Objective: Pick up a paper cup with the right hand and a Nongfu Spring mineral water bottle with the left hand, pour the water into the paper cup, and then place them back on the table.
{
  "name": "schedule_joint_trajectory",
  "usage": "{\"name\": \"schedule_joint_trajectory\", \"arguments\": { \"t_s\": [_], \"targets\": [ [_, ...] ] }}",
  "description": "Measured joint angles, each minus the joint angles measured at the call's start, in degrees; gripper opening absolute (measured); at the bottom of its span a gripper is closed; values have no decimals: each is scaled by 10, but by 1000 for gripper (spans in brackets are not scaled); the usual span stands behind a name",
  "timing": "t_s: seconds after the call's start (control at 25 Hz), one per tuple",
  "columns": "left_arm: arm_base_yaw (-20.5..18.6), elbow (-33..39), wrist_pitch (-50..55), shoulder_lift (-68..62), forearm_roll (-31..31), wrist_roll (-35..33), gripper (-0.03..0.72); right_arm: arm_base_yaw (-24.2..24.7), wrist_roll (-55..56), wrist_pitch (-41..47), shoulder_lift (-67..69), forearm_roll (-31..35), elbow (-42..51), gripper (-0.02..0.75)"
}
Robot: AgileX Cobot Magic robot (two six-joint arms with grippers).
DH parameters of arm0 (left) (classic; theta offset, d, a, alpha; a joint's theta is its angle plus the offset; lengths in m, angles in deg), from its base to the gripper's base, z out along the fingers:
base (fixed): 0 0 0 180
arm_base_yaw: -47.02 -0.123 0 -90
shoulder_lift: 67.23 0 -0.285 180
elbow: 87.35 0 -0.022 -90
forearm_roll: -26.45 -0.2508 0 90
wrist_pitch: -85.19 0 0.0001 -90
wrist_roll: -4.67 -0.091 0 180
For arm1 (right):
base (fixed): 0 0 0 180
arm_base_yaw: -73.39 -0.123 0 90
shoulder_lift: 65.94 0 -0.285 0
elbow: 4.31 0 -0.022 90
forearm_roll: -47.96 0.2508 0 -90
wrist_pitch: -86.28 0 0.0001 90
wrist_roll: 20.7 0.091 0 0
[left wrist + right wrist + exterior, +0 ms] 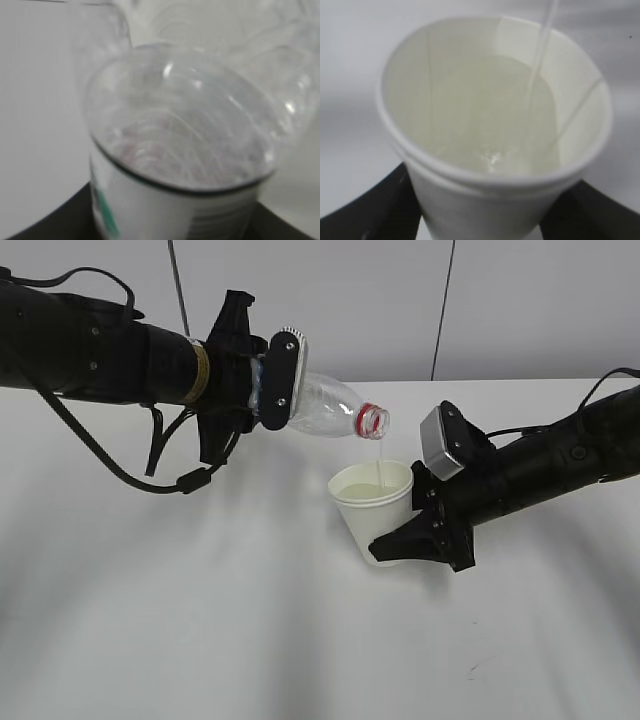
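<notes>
**A:** While the water (380,458) is running in a thin stream, how do I keep this pour clean?

**B:** Entry, pour in progress. My left tool (262,380) is clamped on the bottle (325,408) around its labelled body; my right tool (425,540) is closed on the paper cup (372,502), low on its wall. Both are held in the air above the bench (200,640). Judgement: hold the tilt as it is, keep the cup's mouth directly under the bottle's mouth, and level the bottle off before the cup gets near full. The right wrist view shows the cup (490,135) already well filled, the stream landing toward the near side of the cup.

**A:** And the bottle's heading?

**B:** Long axis close to horizontal, tipped slightly down. Mouth with the red ring points toward the right arm and sits just above the cup's rim, not touching it; base points back into my left tool. The cup is tilted, its mouth leaning toward the bottle.

**A:** Risk?

**B:** Overfilling; squeezing the soft cup.
</notes>
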Motion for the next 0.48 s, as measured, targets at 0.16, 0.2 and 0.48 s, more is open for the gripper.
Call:
{"name": "schedule_joint_trajectory", "arguments": {
  "t_s": [0.16,0.2,0.48],
  "targets": [
    [0,0,-14,0,79,2,340,0,-22,3,0,29,0,458],
    [0,0,-17,0,104,2,340,0,-27,7,0,36,0,458],
    [-18,0,-43,0,283,5,340,0,-69,30,0,112,0,458]
  ]
}}
